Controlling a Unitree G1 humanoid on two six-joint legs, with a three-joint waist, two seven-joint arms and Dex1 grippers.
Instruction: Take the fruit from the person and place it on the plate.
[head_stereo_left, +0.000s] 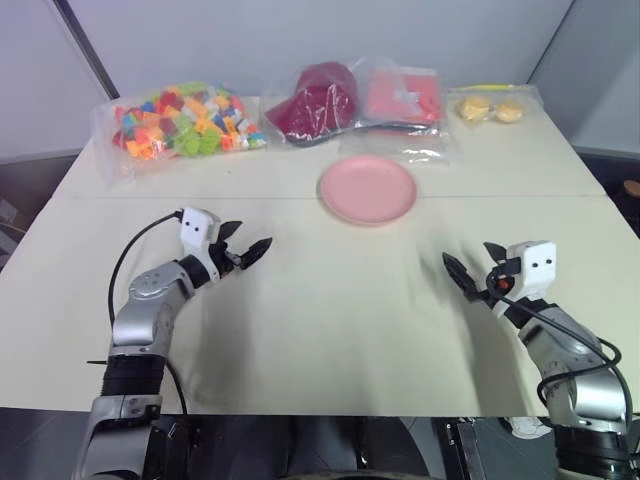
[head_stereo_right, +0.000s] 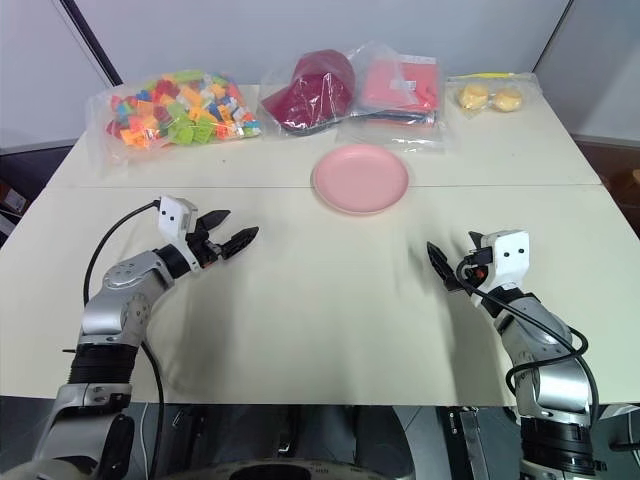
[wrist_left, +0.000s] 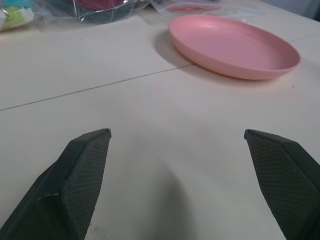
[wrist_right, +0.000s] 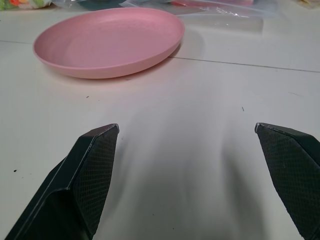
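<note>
The pink plate (head_stereo_left: 367, 188) lies bare on the cream table, across the middle seam. My left gripper (head_stereo_left: 251, 238) hovers low over the table, to the left of the plate and nearer to me, open with nothing between its fingers. On the other side, my right gripper (head_stereo_left: 468, 262) is also open and holds nothing, to the right of the plate and nearer to me. Both wrist views look across the table at the plate (wrist_left: 235, 47) (wrist_right: 107, 42) past widely spread fingertips (wrist_left: 95, 150) (wrist_right: 97, 150). The fruit and the person are out of view.
Along the table's far edge lie clear bags: coloured bricks (head_stereo_left: 185, 120) at left, a dark red item (head_stereo_left: 315, 100), pink-red items (head_stereo_left: 405, 95), and two pale yellow-orange pieces (head_stereo_left: 490, 108) at right. A seam (head_stereo_left: 120, 197) crosses the table.
</note>
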